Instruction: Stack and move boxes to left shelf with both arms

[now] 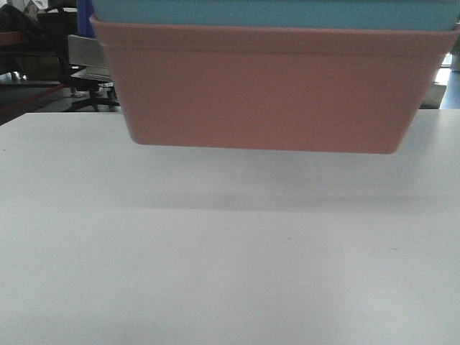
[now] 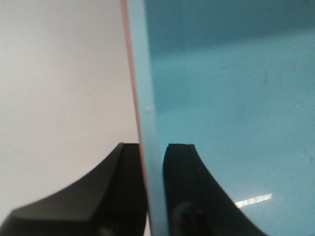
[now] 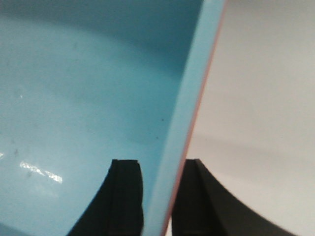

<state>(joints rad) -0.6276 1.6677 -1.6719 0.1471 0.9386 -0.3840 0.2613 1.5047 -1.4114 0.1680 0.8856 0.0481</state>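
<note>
The salmon pink box [image 1: 266, 90] hangs above the white table [image 1: 215, 259], with the light blue box [image 1: 273, 13] nested inside it. In the left wrist view my left gripper [image 2: 153, 162] is shut on the stacked rims: one black finger sits outside the pink edge [image 2: 129, 64], the other inside the blue box [image 2: 231, 98]. My right gripper [image 3: 160, 177] is likewise shut on the opposite rims, one finger inside the blue box [image 3: 88, 98], one outside the thin pink edge [image 3: 204, 93]. The left shelf is out of view.
The white table stretches wide under the lifted boxes and throws back their shadow. Behind its far edge at the left stand a black office chair [image 1: 86, 90] and dark clutter [image 1: 36, 29]. A dark blue shape [image 1: 85, 18] shows behind the boxes.
</note>
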